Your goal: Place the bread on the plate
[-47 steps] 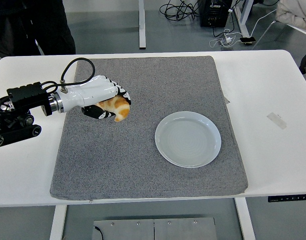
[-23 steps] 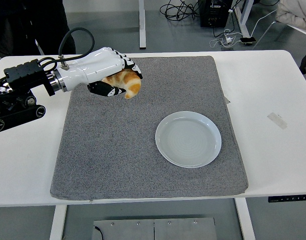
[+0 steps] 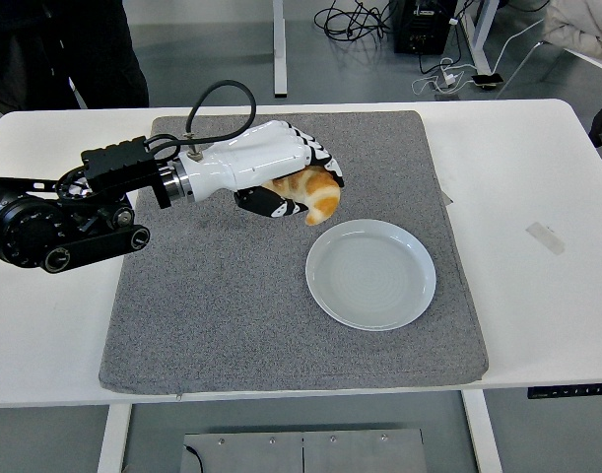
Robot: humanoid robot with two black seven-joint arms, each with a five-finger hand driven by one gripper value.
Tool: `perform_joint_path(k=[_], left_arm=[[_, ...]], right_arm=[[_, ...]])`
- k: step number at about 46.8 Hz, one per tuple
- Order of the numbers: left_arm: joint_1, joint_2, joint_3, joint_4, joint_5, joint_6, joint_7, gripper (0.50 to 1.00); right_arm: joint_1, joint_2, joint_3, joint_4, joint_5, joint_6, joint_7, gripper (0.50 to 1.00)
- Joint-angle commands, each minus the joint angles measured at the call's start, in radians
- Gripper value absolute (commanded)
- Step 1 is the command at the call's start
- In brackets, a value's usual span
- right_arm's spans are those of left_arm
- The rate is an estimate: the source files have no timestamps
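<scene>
Beside plate (image 3: 370, 274): fingers (image 3: 281, 203) clasp bread (image 3: 308, 192).

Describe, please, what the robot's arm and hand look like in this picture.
The left arm is black, built of blocky and cylindrical segments with round joints. The robot hand has a glossy white shell with black finger segments, and a black cable loops above its wrist.

The white-shelled left hand (image 3: 281, 172) grips a golden-brown crescent bread roll (image 3: 307, 194) above a grey felt mat (image 3: 232, 305); a round pale-blue ceramic plate (image 3: 370, 273) lies just below and right of its fingers (image 3: 315, 158), apart from them
</scene>
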Motion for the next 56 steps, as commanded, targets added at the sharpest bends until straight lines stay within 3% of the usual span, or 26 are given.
perform_joint_path(k=[1,56], left_arm=[[0.003,-0.026,0.001,0.001,0.002,0.001,0.002,0.500],[0.121,-0.239,0.107,0.176,0.012,0.005,0.005,0.500]], right_arm=[[0.000,0.000,0.000,0.000,0.000,0.000,0.000,1.000],[0.000,0.000,0.000,0.000,0.000,0.000,0.000,1.000]])
